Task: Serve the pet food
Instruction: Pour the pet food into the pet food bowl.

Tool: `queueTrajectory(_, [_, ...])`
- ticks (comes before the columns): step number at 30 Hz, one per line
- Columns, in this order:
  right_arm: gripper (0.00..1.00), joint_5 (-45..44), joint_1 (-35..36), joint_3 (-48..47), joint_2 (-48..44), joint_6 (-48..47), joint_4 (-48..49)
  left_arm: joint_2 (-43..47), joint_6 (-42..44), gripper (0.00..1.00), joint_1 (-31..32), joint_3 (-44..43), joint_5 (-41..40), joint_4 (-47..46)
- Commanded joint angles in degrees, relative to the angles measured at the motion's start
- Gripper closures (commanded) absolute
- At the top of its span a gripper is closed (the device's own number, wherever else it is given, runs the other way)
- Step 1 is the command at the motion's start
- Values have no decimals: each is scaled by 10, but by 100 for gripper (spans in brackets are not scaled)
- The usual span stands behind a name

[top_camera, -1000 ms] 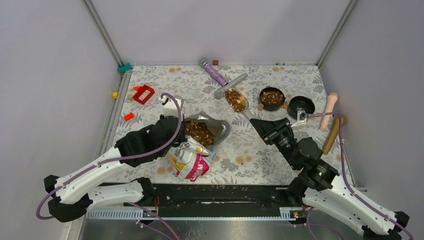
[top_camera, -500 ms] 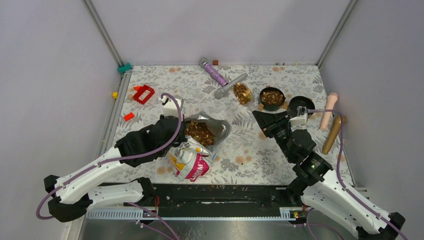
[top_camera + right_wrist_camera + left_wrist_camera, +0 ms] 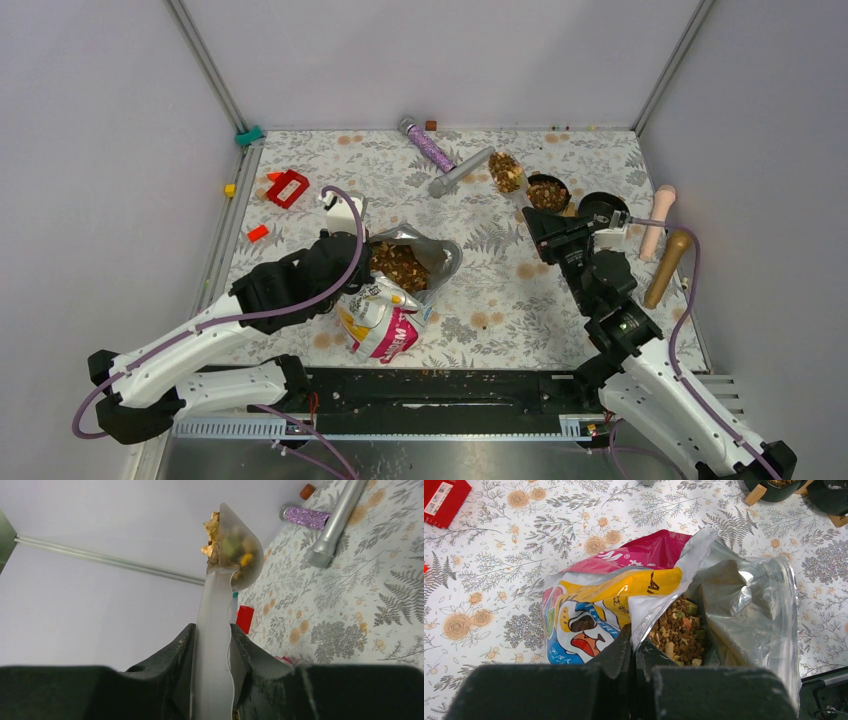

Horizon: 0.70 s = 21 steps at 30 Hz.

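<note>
The pet food bag (image 3: 390,315) lies open on the table, brown kibble (image 3: 398,264) showing inside its silver lining. My left gripper (image 3: 635,647) is shut on the bag's rim (image 3: 644,611). My right gripper (image 3: 212,645) is shut on the handle of a clear scoop (image 3: 235,555) heaped with kibble (image 3: 505,171), held just left of a black bowl (image 3: 547,192) that holds kibble. A second black bowl (image 3: 603,209) stands to its right, partly hidden by the right wrist.
A silver tube (image 3: 461,171) and a purple glittery tube (image 3: 428,146) lie at the back. Red pieces (image 3: 288,187) sit at the left. A pink rod (image 3: 657,220) and a wooden rod (image 3: 669,266) lie at the right edge.
My right gripper has carried the loaded scoop to the right and further back, from mid-table to beside the filled bowl. The left arm and bag have not moved.
</note>
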<state>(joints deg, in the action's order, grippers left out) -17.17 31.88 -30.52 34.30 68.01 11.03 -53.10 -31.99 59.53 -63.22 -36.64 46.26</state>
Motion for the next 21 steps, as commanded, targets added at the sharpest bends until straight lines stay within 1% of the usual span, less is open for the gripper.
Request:
queueTrajectory(1, [100,13,-38,7,-2,30,50,2,-9,100,8,-19,-1,-73])
queueTrajectory(10, [100,37,-112,33,-18,48,40,1,-8,100,8,-18,-2,-73])
queueTrajectory(21, [100,-4,-176,63,-76,43,-5,-6,-7,100,8,-19,-3,-73])
